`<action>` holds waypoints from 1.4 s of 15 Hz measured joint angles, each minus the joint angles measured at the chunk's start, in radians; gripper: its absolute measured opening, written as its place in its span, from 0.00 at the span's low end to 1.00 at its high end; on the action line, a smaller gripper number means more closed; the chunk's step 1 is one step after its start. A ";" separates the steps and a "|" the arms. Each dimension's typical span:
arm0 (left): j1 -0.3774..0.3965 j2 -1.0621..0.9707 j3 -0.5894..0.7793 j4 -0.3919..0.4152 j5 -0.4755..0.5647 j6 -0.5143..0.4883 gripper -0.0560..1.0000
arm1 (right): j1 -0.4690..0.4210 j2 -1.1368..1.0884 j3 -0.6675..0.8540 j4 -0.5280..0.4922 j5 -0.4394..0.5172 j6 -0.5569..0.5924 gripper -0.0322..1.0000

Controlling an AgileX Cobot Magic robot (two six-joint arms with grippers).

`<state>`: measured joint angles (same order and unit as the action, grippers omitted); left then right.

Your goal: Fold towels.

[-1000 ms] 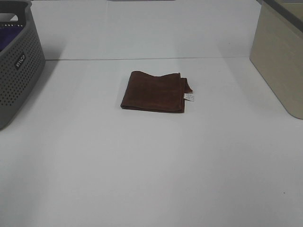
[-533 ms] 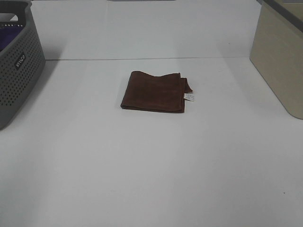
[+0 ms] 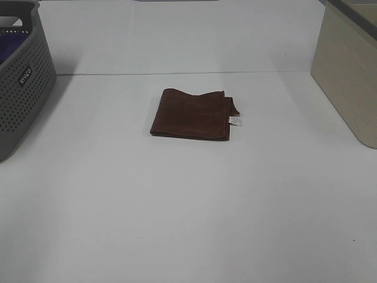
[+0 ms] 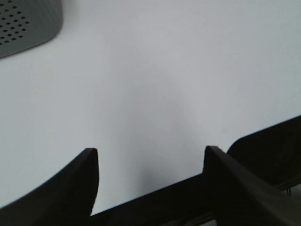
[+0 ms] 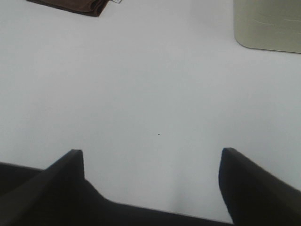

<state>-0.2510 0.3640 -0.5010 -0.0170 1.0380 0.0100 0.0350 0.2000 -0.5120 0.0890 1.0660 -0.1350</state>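
A dark reddish-brown towel (image 3: 191,115) lies folded into a small square in the middle of the white table (image 3: 188,206), its white tag (image 3: 235,121) at the right edge. Neither gripper shows in the high view. In the left wrist view my left gripper (image 4: 150,157) is open and empty over bare table. In the right wrist view my right gripper (image 5: 150,157) is open and empty, with a corner of the towel (image 5: 75,6) far off at the picture's edge.
A grey perforated laundry basket (image 3: 20,76) stands at the table's left edge and also shows in the left wrist view (image 4: 26,21). A beige box (image 3: 347,76) stands at the right edge and shows in the right wrist view (image 5: 268,26).
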 joint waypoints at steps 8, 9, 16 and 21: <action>0.205 -0.315 0.002 0.001 0.001 0.001 0.62 | -0.025 -0.202 0.000 0.000 -0.004 0.000 0.77; 0.205 -0.348 0.002 0.001 0.001 0.001 0.62 | -0.025 -0.205 0.000 0.000 -0.003 0.000 0.77; 0.205 -0.369 0.002 0.001 0.001 0.001 0.62 | -0.025 -0.205 0.000 0.001 -0.003 0.000 0.77; 0.205 -0.370 0.002 0.001 0.001 0.001 0.62 | -0.025 -0.205 0.000 0.001 -0.003 0.000 0.77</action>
<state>-0.0460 -0.0060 -0.4990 -0.0160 1.0390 0.0110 0.0100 -0.0050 -0.5120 0.0900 1.0630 -0.1350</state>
